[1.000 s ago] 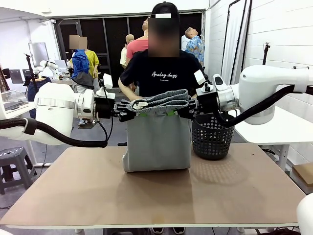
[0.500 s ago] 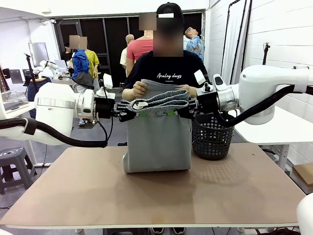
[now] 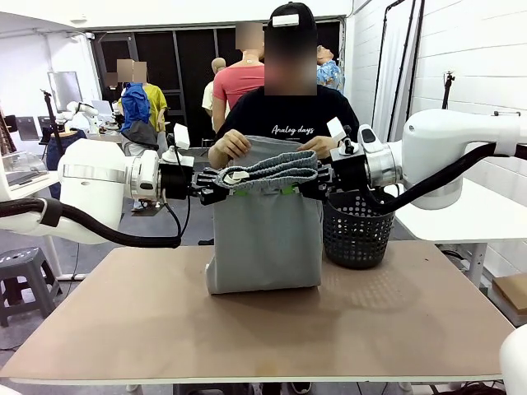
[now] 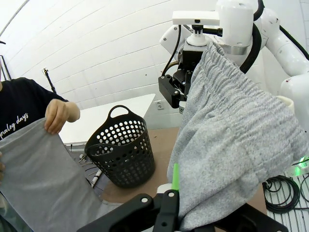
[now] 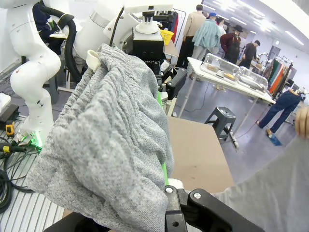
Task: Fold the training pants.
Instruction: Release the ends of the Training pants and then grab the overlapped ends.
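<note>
**Front view:** The left fingers [image 3: 224,183] and right fingers [image 3: 306,183] are clamped shut on the two ends of the gathered waistband of the training pants [image 3: 263,239]. They hold it level above the far edge of the bench [image 3: 247,329]. The grey cloth hangs as a flat panel, and its bottom fold rests on the bench near the middle of the far edge. Behind the waistband, the person's hands [image 3: 233,146] lift the other end of the garment up to meet it. The black mesh basket [image 3: 356,234] stands just beside the panel, at the far right. The step looks like a halving fold. To do it well, both arms should keep the band taut and at equal height so the person's edge can land square on it.

**Left wrist view:** The left fingers [image 4: 166,212] pinch the ribbed band of the training pants [image 4: 231,145], with a green pad showing at the cloth. One hand of the person [image 4: 60,116] holds up the plain grey end. The basket [image 4: 123,154] sits close, so any lowering should drift toward the bench's near edge, away from it.

**Right wrist view:** The right fingers [image 5: 166,193] grip bunched waistband of the training pants [image 5: 111,145]. The bunching suggests the arms could ease slightly apart to flatten it, without tugging cloth out of either pinch.
</note>
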Available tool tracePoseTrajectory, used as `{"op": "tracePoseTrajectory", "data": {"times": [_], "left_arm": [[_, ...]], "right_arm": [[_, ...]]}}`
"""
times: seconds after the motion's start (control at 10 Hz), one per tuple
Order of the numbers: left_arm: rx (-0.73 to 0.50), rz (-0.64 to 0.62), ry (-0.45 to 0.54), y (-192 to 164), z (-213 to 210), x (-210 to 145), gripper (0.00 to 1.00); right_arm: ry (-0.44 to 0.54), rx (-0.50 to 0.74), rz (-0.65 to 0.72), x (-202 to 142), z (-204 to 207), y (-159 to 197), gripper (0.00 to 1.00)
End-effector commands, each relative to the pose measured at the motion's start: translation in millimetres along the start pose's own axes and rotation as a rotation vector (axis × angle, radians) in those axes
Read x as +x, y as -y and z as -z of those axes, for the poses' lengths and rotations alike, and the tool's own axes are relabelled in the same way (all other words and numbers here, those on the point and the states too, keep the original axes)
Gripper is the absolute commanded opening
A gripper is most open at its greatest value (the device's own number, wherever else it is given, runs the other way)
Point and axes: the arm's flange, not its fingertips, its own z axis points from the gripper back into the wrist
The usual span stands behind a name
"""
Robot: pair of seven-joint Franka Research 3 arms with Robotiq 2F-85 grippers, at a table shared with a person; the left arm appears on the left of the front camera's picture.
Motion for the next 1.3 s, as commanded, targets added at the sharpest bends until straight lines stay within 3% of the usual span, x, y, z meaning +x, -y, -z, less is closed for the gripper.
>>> {"op": "tracePoseTrajectory", "data": {"times": [0.0, 1.2], "left_arm": [[0.000, 0.005, 0.002, 1.0, 0.2, 2.6, 0.00], [0.000, 0.005, 0.002, 1.0, 0.2, 2.6, 0.00]], "right_arm": [[0.002, 0.000, -0.001, 2.5, 3.1, -2.5, 0.00], [0.002, 0.000, -0.001, 2.5, 3.1, -2.5, 0.00]]}}
